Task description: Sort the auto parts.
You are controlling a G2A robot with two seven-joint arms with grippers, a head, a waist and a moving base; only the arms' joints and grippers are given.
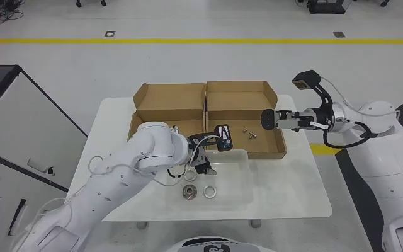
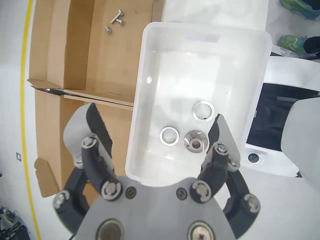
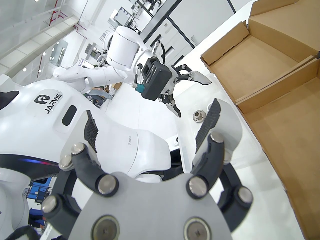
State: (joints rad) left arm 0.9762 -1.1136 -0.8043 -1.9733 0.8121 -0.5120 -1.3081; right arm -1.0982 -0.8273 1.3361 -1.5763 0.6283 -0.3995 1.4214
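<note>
1. Hovering my left end effector (image 2: 155, 116), spread and empty, over the white bin (image 2: 205, 27) holding the flanged hub (image 2: 196, 144) and two rings (image 2: 169, 136).
2. Picking step, I judge: next, lower and close on the hub.
3. Right end effector (image 3: 152, 111): spread, empty, near the cardboard box (image 3: 270, 58).

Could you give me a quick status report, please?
Both jaws open, empty. Left over edge of bin holding two rings and flanged hub. Bolts in cardboard box. Nothing blocking.
</note>
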